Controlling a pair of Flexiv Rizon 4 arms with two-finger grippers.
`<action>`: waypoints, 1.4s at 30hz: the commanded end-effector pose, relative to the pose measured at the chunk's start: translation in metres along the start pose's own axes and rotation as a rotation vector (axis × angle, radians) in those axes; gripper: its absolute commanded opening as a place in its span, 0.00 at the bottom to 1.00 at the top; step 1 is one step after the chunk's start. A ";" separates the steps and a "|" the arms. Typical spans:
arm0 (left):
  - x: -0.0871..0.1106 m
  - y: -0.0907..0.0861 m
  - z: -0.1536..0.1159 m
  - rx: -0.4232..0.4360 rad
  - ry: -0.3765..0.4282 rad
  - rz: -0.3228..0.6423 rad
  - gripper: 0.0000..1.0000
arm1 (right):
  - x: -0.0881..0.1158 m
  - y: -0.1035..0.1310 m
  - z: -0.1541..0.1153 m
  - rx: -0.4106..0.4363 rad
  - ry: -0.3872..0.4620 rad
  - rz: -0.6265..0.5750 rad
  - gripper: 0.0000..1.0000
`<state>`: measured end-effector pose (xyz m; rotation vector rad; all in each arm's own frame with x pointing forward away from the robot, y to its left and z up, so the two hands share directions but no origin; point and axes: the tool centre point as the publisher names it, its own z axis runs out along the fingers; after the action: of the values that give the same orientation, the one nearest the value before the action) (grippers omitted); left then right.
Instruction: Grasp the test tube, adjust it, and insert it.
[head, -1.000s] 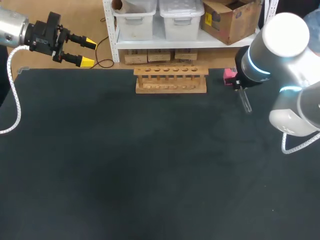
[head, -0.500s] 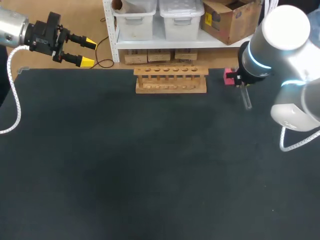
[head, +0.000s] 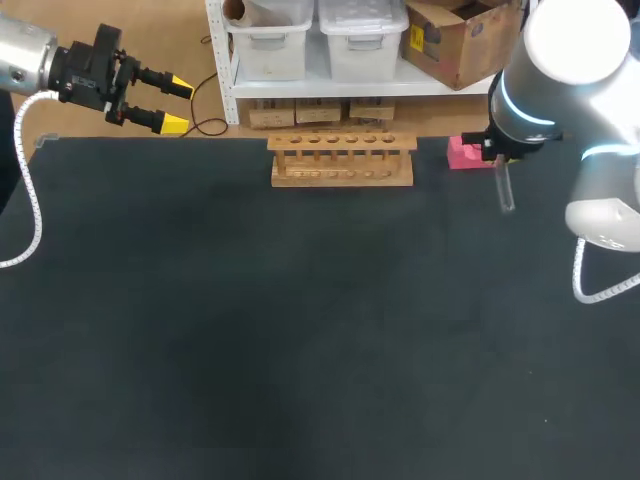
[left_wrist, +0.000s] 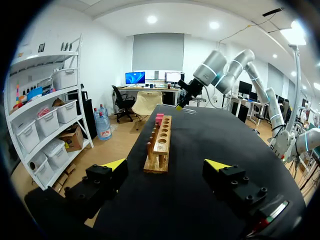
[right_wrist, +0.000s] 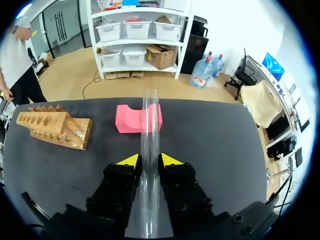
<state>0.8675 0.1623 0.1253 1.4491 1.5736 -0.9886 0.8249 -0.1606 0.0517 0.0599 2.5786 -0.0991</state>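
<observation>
A clear glass test tube (right_wrist: 148, 150) lies lengthwise between the yellow-tipped fingers of my right gripper (right_wrist: 146, 160), which is shut on it. In the head view the test tube (head: 506, 190) hangs below my right arm, above the table's far right part, right of the wooden rack (head: 342, 158). The rack (right_wrist: 54, 128) has a row of holes and stands at the far edge. My left gripper (head: 170, 105) is open and holds nothing, beyond the table's far left corner. From the left wrist view the rack (left_wrist: 160, 147) lies ahead of the left gripper (left_wrist: 169, 165).
A pink foam block (head: 466, 152) sits at the far edge, between the rack and my right arm; in the right wrist view the pink block (right_wrist: 137, 118) lies just ahead of the tube's tip. The black table mat (head: 300, 330) spreads across the whole work area.
My right arm has shifted to the right with the test tube, uncovering the pink block. The tube now hangs nearer upright. My left arm has not moved.
</observation>
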 end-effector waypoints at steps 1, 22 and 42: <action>0.000 0.002 0.000 0.003 0.001 0.001 1.00 | 0.010 -0.004 -0.040 0.012 -0.055 0.007 0.00; 0.000 0.002 0.000 0.003 0.001 0.001 1.00 | 0.009 0.024 -0.113 -0.030 -0.111 -0.011 0.00; 0.000 0.002 0.000 0.003 0.001 0.001 1.00 | 0.008 0.058 -0.114 -0.079 -0.116 -0.046 0.00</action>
<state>0.8675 0.1624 0.1253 1.4490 1.5736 -0.9886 0.7580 -0.0958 0.1437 -0.0309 2.4670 -0.0214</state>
